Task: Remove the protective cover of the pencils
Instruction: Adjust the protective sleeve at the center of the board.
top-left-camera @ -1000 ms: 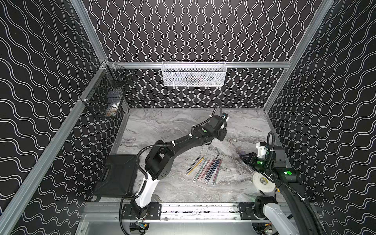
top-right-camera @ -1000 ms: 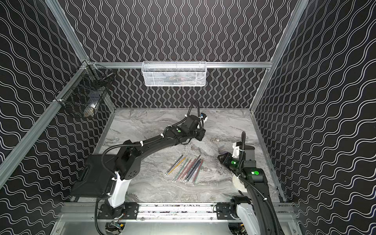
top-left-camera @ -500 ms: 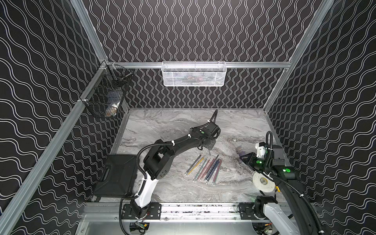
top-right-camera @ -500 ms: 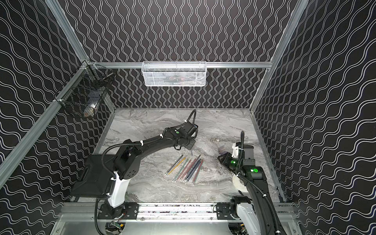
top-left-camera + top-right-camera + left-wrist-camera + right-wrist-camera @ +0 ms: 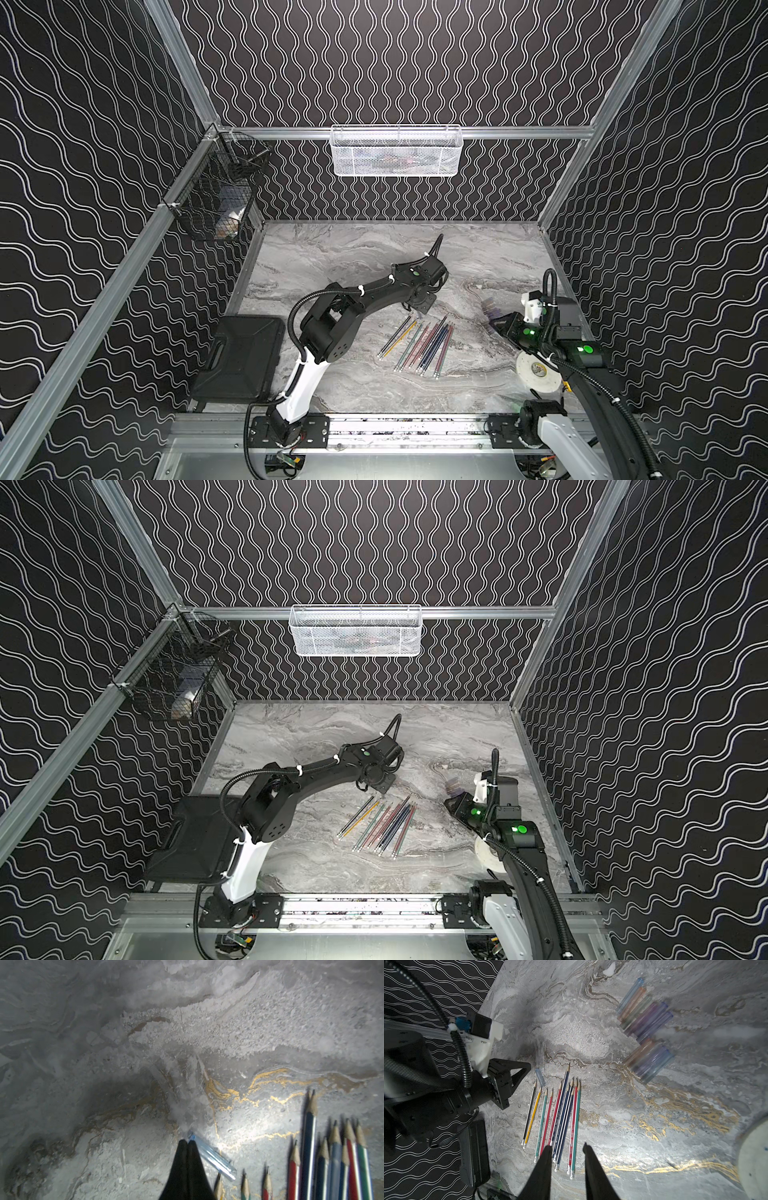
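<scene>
Wrist views dim, vignetted; glare on tabletop (image 5: 239,1126); pencils (image 5: 309,1136) blurred.

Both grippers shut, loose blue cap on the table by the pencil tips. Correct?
Not quite: the right gripper is open, fingers apart, as the right wrist view shows. The left gripper is shut, and the blue cap lies on the table by the pencils' tips.

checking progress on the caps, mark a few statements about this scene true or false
1. The pencils lie side by side on the table. True.
2. The left gripper is open. False: it is shut.
3. A cap lies loose beside the left gripper. True.
4. The right gripper holds a pencil. False: it is open and empty.
</scene>
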